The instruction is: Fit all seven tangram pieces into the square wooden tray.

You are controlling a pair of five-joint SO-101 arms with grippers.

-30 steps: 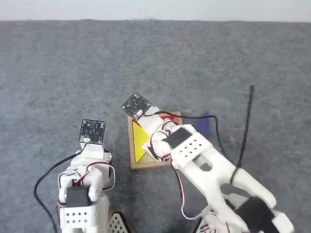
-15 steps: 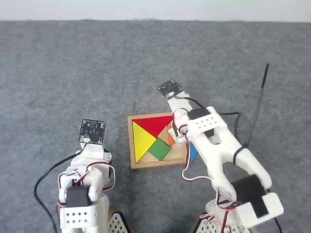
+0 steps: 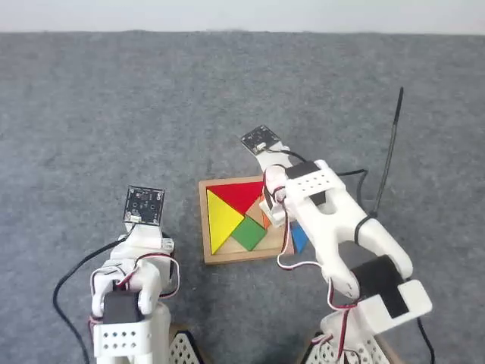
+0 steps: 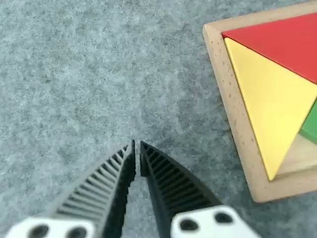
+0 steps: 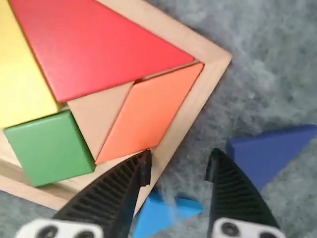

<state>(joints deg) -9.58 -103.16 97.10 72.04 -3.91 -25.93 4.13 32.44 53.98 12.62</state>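
Note:
The square wooden tray (image 3: 203, 227) lies on the grey carpet between the arms. It holds a red triangle (image 5: 94, 44), a yellow triangle (image 5: 20, 89), a green square (image 5: 47, 146) and an orange parallelogram (image 5: 153, 111), with a tan triangle among them. My right gripper (image 5: 179, 166) hangs open over the tray's rim (image 5: 208, 84) by the orange piece, holding nothing. Outside that rim lie a dark blue triangle (image 5: 267, 151) and a light blue piece (image 5: 158, 210). My left gripper (image 4: 137, 146) is shut and empty above bare carpet, apart from the tray's corner (image 4: 223, 74).
The right arm (image 3: 314, 189) covers the tray's right side in the high view, with the light blue piece (image 3: 298, 236) peeking out beside it. A thin black cable (image 3: 390, 144) rises at the right. Grey carpet (image 3: 114, 106) spreads wide at the back and left.
The right arm swung from over the tray's left half to its right edge, uncovering the pieces inside. The left arm has not moved.

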